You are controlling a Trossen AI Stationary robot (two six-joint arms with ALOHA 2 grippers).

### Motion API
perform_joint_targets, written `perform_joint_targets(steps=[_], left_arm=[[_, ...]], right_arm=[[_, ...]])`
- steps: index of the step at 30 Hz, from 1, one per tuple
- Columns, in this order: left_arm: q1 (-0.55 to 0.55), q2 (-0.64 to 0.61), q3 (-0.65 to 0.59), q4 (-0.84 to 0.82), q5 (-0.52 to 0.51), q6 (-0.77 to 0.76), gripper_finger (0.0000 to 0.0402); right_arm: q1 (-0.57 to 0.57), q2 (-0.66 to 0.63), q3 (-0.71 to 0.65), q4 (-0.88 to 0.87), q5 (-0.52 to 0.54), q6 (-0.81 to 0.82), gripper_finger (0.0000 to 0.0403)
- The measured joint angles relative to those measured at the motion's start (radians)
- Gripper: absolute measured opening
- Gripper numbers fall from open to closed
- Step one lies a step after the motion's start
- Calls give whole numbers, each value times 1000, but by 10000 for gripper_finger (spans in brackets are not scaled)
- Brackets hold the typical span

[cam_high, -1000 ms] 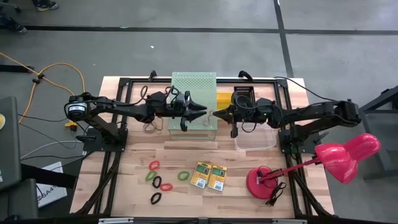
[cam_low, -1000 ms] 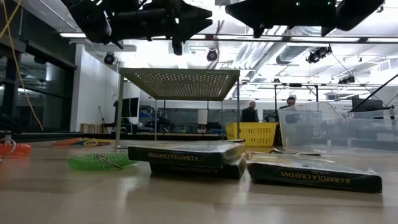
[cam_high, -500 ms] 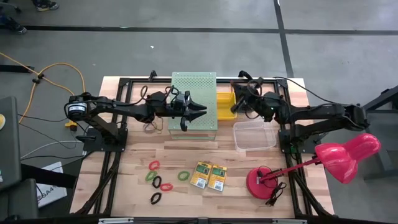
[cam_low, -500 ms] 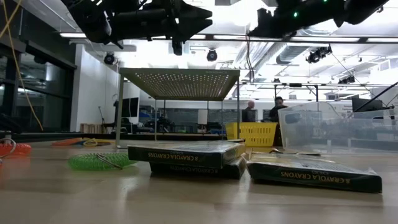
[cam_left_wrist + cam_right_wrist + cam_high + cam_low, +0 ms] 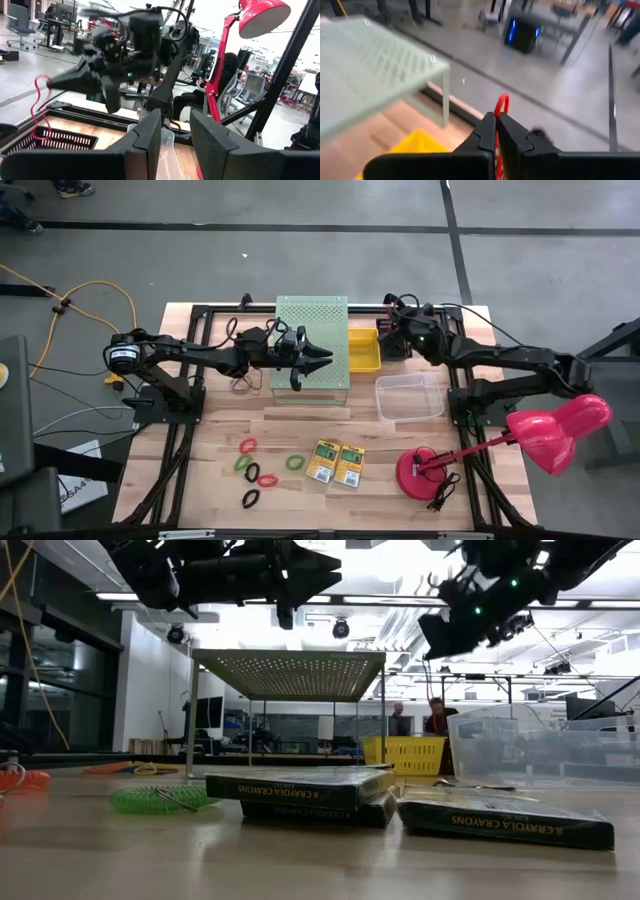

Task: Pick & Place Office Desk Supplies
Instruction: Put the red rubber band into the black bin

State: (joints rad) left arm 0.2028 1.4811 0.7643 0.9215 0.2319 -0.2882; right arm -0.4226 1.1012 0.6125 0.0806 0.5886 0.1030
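My right gripper (image 5: 388, 332) is at the far side of the table, above a black basket (image 5: 50, 141) and beside a yellow basket (image 5: 363, 350). It is shut on a red elastic band (image 5: 37, 100). My left gripper (image 5: 325, 360) hovers open over the pale-green perforated box (image 5: 312, 330), with nothing between its fingers (image 5: 150, 142). Several more band loops, red (image 5: 247, 445), green (image 5: 295, 463) and black (image 5: 251, 499), lie flat on the near part of the table. Two yellow-and-green crayon boxes (image 5: 321, 462) (image 5: 350, 464) lie flat next to them. My right gripper pinches the red band between its two fingertips (image 5: 487, 125). A short bit of loop (image 5: 501, 106) sticks out past the tips. In the left wrist view the rest hangs slack below the gripper's tip (image 5: 35, 117), clear above the black basket. The fingers slant a little downward toward the table's far left.
A clear plastic tub (image 5: 410, 397) stands right of the perforated box. A pink desk lamp (image 5: 560, 428) leans over the right side, its round base (image 5: 420, 472) near the front right. A black frame rims the table. People stand in the room behind.
My right gripper, still shut on the red band, has drawn away from my left gripper. It has swung toward the table's far edge and right, to above the baskets, and turned about as it went. The band has gone with it.
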Motion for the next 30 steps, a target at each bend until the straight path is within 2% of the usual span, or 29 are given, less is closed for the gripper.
perform_joint_targets(steps=[7,19,30], left_arm=[[0,0,0,0,0,0,101],[0,0,0,0,0,0,101],[0,0,0,0,0,0,101]], right_arm=[[-62,1,0,-169,-74,133,3],[-97,1,0,-228,-173,183,3],[-97,1,0,-339,-174,271,3]])
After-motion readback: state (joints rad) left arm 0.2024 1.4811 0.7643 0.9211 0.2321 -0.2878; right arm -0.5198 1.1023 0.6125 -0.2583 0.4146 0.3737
